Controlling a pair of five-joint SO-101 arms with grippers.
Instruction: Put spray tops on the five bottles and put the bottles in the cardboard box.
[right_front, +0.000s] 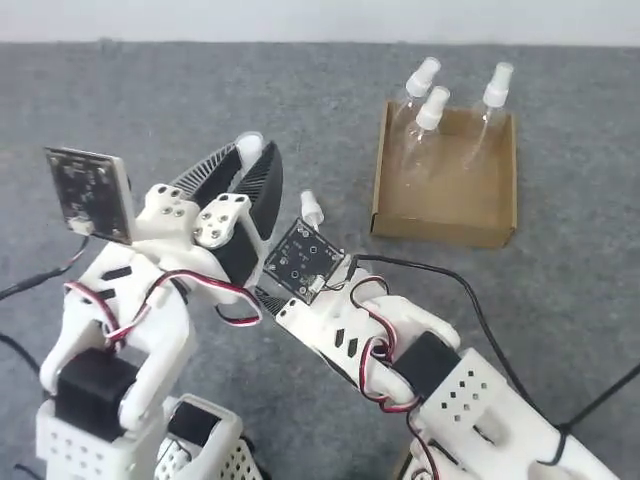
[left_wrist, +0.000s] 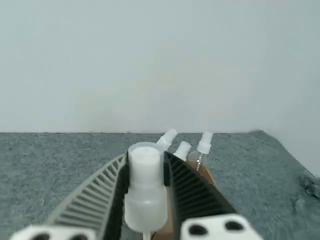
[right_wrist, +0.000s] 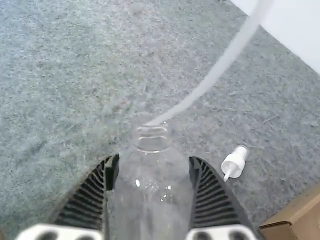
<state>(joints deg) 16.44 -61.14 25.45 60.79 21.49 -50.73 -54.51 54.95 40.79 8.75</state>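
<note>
Three bottles (right_front: 425, 140) with spray tops already on lie in the cardboard box (right_front: 440, 225) at the far right of the table in the high view, their tops reaching past its far wall. That view does not let you see what the right arm carries, because its camera board (right_front: 303, 258) covers the pincer. The right wrist view gives it: the right gripper (right_wrist: 152, 162) is closed on a clear bottle (right_wrist: 150, 195), one finger on each side, and a thin white tube (right_wrist: 215, 70) comes in at a slant, with its end at the bottle's open neck. The left wrist view shows you the other half: the left gripper (left_wrist: 145, 159) clamps a white spray top (left_wrist: 145, 185) between both fingers, head up, and a bit of thin tube leaves its lower end. In the high view the left arm is raised with its pincer pointing to the far side. The right arm stretches low from the near right toward it, so the two pincers come close near the middle. One loose spray top (right_wrist: 234, 162) lies on the grey carpet (right_front: 150, 100) between the arms and the box, touching neither. A black cable (right_front: 440, 268) runs over the carpet beside the right arm.
</note>
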